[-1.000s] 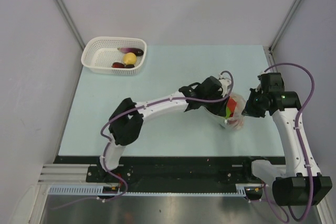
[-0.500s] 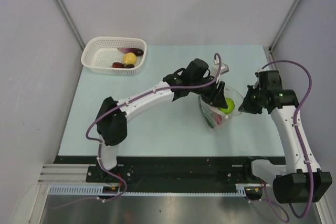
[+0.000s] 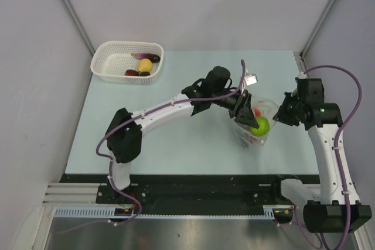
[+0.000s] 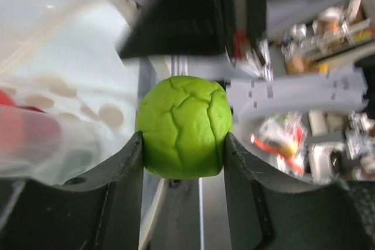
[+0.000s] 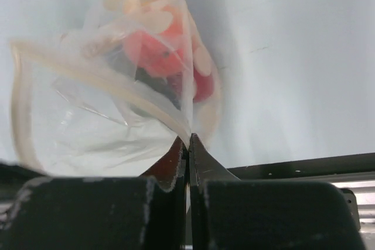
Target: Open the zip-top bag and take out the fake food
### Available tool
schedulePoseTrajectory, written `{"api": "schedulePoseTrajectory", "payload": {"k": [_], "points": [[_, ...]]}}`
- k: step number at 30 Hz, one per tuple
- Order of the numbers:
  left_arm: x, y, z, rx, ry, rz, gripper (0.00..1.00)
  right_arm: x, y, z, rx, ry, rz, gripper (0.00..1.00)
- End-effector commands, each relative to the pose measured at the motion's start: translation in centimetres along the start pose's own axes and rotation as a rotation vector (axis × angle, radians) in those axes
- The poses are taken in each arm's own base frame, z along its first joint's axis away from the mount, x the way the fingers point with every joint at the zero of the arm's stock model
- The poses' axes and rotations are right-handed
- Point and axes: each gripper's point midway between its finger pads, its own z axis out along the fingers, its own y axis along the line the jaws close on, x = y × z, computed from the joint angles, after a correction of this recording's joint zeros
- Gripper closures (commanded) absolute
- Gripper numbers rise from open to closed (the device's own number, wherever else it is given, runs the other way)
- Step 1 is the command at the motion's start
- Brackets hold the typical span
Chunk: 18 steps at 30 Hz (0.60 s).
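The clear zip-top bag (image 3: 268,109) hangs open between both arms, right of the table's middle. My right gripper (image 3: 280,115) is shut on the bag's rim (image 5: 186,126), with the pouch (image 5: 111,115) spread out in front of it. Red fake food (image 5: 157,51) and a dark piece still lie inside. My left gripper (image 3: 256,123) is at the bag's mouth, shut on a lime green fake food ball (image 3: 261,125). In the left wrist view the wrinkled green ball (image 4: 184,127) sits squeezed between both fingers (image 4: 126,168), with the bag wall (image 4: 64,86) to its left.
A white mesh basket (image 3: 111,48) stands at the far left corner of the pale table (image 3: 176,139), holding a yellow, a dark purple and a red toy piece. The left arm stretches diagonally across the table's middle. Grey walls close in on both sides.
The left gripper has risen mostly straight up at the bag's mouth, carrying the lime green ball. The right gripper has risen slightly, still holding the bag's rim.
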Motion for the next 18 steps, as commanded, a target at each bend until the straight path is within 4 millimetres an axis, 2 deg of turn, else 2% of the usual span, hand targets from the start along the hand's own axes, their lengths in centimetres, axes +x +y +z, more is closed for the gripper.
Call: {"api": "schedulePoseTrajectory", "payload": {"k": [1,5,7,9,10,11,12,13,15,16,18], "points": [[2.0,-6.9,-2.2,0.136,0.092,0.200,0.99,-3.1,-1.1,-1.2,0.052,-0.114,0.012,1.00],[3.5,-5.7,-2.5,0.080,0.148,0.226,1.00,-3.4,-1.1,-1.1,0.054,-0.115,0.007,1.00],[2.8,-5.9,-3.1,0.042,0.104,0.251,1.00,-3.2,-1.0,-1.1,0.050,-0.102,0.009,1.00],[0.9,-6.5,-3.6,0.015,0.024,0.297,1.00,-3.0,-1.2,-1.0,0.064,-0.091,0.008,1.00],[-0.2,-5.5,-4.3,-0.039,-0.021,0.295,1.00,-2.9,-1.4,-1.0,0.070,-0.089,0.006,1.00],[-1.8,-5.9,-5.1,-0.048,-0.080,0.322,1.00,-2.8,-1.5,-1.0,0.078,-0.086,0.005,1.00],[-2.8,-5.4,-5.8,-0.080,-0.116,0.289,1.00,-2.6,-1.6,-1.0,0.081,-0.079,0.004,1.00],[-4.2,-3.9,-7.3,-0.127,-0.166,0.270,1.00,-2.5,-1.7,-1.0,0.082,-0.074,0.005,1.00],[-6.6,-2.8,-9.5,-0.183,-0.254,0.250,1.00,-2.2,-1.6,-1.0,0.078,-0.064,0.002,1.00],[-8.0,-0.7,-11.6,-0.262,-0.306,0.227,1.00,-2.2,-1.5,-1.1,0.071,-0.066,0.000,1.00],[-9.8,2.5,-14.3,-0.383,-0.382,0.170,1.00,-2.2,-1.3,-1.1,0.057,-0.069,-0.004,1.00]]}}
